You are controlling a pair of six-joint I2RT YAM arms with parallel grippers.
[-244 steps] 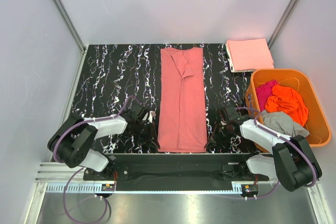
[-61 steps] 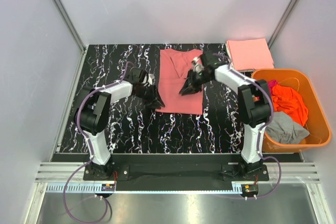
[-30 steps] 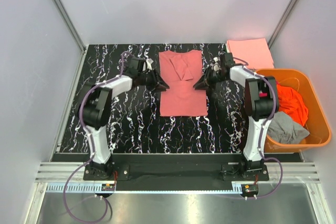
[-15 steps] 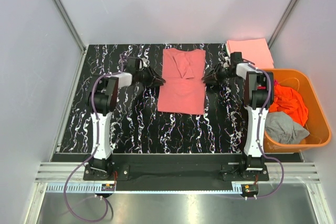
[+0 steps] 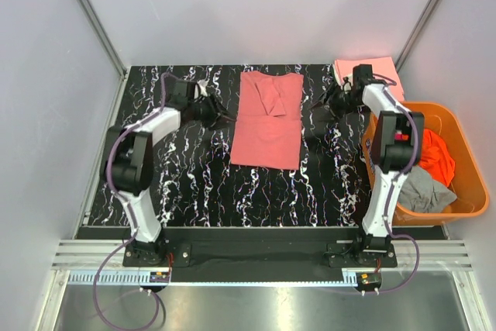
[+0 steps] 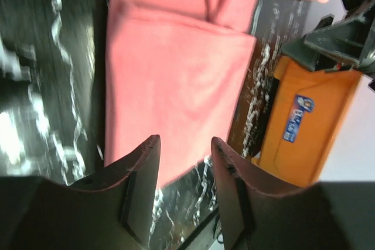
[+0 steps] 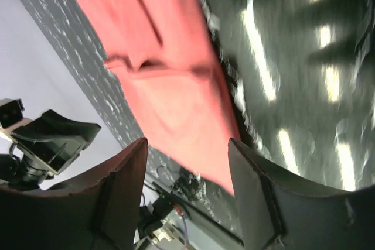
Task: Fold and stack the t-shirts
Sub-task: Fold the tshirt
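Left wrist view: the left gripper has its fingers apart with nothing between them. The salmon-pink t-shirt lies beyond the tips, not touched. The right gripper is likewise spread and empty, with the same shirt's edge past its fingers.

From the top camera you will note each gripper sits just beside one long edge of the shirt, left and right. In my judgement that keeps the cloth free so the fold lies undisturbed. The shirt rests flat on the table as a narrow doubled panel, collar at the far end.

The peach-pink t-shirt lies folded at the far right corner, likely the base of the stack. The basket beside it holds the orange t-shirt and grey t-shirt, crumpled and awaiting their turn.

Assessment: one further fold appears due before stacking
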